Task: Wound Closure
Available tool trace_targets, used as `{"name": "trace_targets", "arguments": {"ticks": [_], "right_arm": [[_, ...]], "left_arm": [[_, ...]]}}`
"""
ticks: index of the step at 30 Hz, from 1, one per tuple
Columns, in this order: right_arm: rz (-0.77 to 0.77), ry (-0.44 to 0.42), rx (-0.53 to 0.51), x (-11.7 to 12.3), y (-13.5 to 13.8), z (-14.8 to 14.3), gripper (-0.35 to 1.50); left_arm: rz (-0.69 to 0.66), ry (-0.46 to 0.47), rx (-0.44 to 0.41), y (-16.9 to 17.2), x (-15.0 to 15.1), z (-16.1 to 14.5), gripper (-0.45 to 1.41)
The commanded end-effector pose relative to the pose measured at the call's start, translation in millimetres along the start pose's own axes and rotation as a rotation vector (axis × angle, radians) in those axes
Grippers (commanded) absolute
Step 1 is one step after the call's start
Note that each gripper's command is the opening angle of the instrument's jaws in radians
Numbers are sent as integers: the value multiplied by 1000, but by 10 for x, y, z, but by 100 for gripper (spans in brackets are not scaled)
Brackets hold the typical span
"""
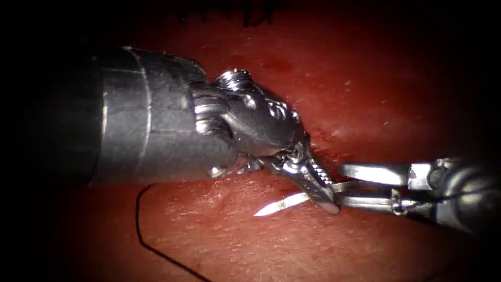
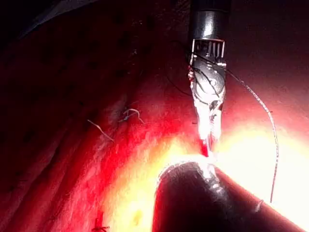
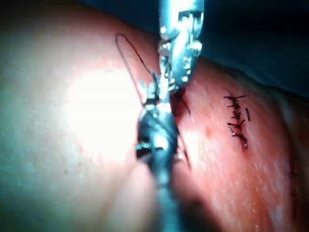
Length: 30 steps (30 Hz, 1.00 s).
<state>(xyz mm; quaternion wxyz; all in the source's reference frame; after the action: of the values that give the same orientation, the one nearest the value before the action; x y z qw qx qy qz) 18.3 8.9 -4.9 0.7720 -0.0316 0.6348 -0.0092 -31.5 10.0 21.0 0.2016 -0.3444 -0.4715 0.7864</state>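
Observation:
In the endoscope view my left tool (image 1: 327, 202) reaches in from the left, its jaws pointing down and right and shut on the curved needle (image 1: 279, 205). It grips a short way behind the point. The point sticks out to the left, free above the tissue (image 1: 313, 245), not in it. My right tool (image 1: 340, 184) comes in from the right with its jaws open, one above and one below the needle's body just behind the left tool's grip. Dark thread (image 1: 139, 219) trails over the tissue at the lower left. The two tools meet tip to tip in the left wrist view, beside the thread (image 2: 275, 145).
Finished dark stitches (image 3: 236, 118) lie on the tissue to one side of the tools, and more show at the far edge (image 1: 245, 18). A thread loop (image 3: 126, 50) lies on the pale tissue. The left tool's thick shaft (image 1: 141, 120) covers much of the tissue's left half.

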Motion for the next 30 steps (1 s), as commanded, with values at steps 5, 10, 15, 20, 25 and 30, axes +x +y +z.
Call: {"name": "trace_targets", "arguments": {"ticks": [5, 10, 15, 20, 25, 30], "right_arm": [[195, -27, -61, -2, -5, 9, 103], [260, -57, -148, -1, -6, 6, 118], [405, 25, -358, 4, -16, 0, 126], [410, 21, -428, 3, -20, 2, 116], [407, 34, -461, 4, -21, 7, 89], [395, 18, -510, 5, -20, 20, 78]], "left_arm": [[12, 108, 51, -7, 8, 0, -45], [12, 208, 67, -3, 3, -2, -45], [-21, 356, 151, 1, -11, 0, -45], [-45, 456, 178, 5, -23, 9, -45], [-65, 514, 189, 8, -27, 14, -45], [-74, 550, 187, 10, -26, 12, -45]]}}
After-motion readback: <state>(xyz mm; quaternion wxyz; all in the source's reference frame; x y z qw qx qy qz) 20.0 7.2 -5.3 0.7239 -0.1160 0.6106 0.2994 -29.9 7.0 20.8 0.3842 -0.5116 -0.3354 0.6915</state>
